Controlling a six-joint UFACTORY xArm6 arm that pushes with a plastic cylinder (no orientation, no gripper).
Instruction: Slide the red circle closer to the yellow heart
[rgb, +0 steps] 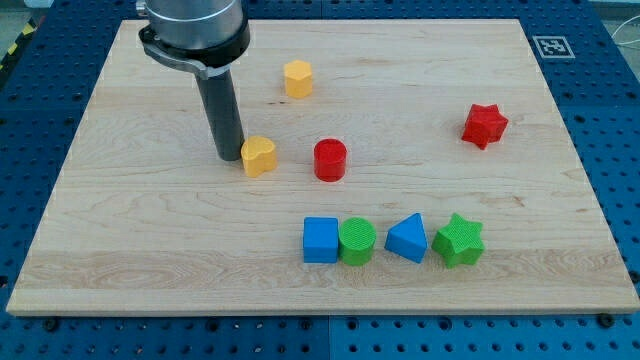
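Note:
The red circle (330, 159) stands near the middle of the wooden board (120, 230). The yellow heart (259, 156) lies just to its left, a short gap between them. My tip (229, 156) rests on the board right against the yellow heart's left side, so the heart sits between my tip and the red circle.
A yellow hexagon (298, 78) sits toward the view's top. A red star (485, 125) is at the right. A row of blue cube (321, 240), green circle (357, 241), blue triangle (407, 238) and green star (460, 240) lies near the bottom.

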